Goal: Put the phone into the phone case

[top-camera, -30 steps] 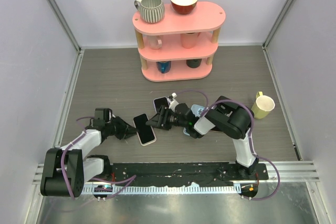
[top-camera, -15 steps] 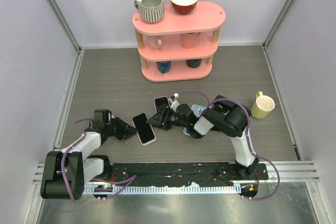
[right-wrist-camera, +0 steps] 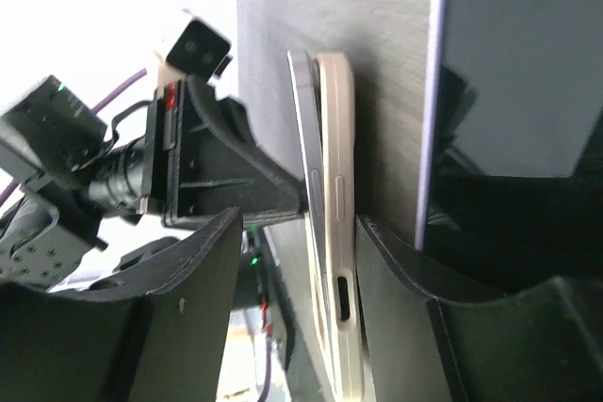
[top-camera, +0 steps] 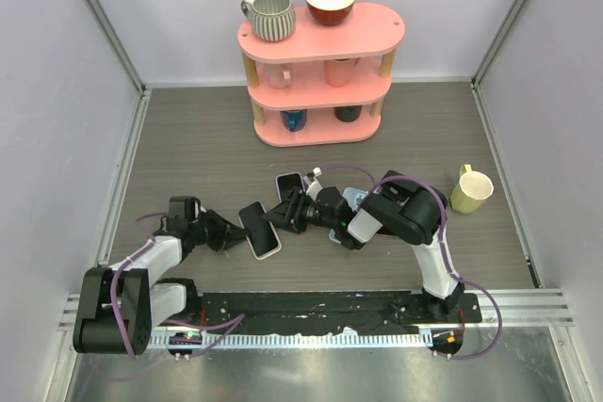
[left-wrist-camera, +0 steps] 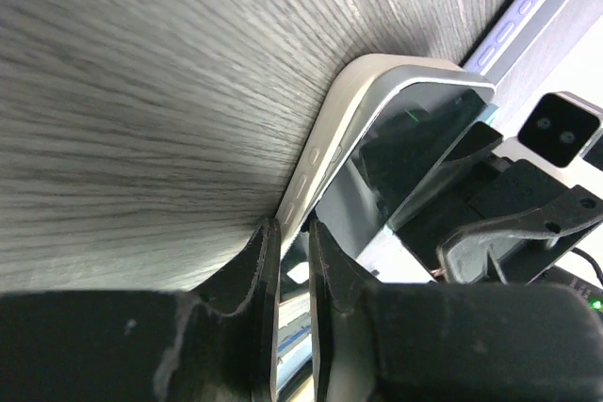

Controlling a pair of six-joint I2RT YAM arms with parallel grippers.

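2 grippers meet toward the desk's near edge, left of centre, where the phone (top-camera: 255,219) lies partly seated in the beige phone case (top-camera: 268,249). The left gripper (left-wrist-camera: 292,234) is clenched on the phone's left long edge. The right gripper (right-wrist-camera: 300,223) straddles the far end, jaws apart, grasping nothing. To seat it well, I judge the right should steady the case while the left presses the lifted edge down evenly, without skidding. Counted: 2 phones, the second phone (top-camera: 290,184) lying bare nearer the middle; 1 beige case; 1 yellow mug (top-camera: 474,190) by the right edge.
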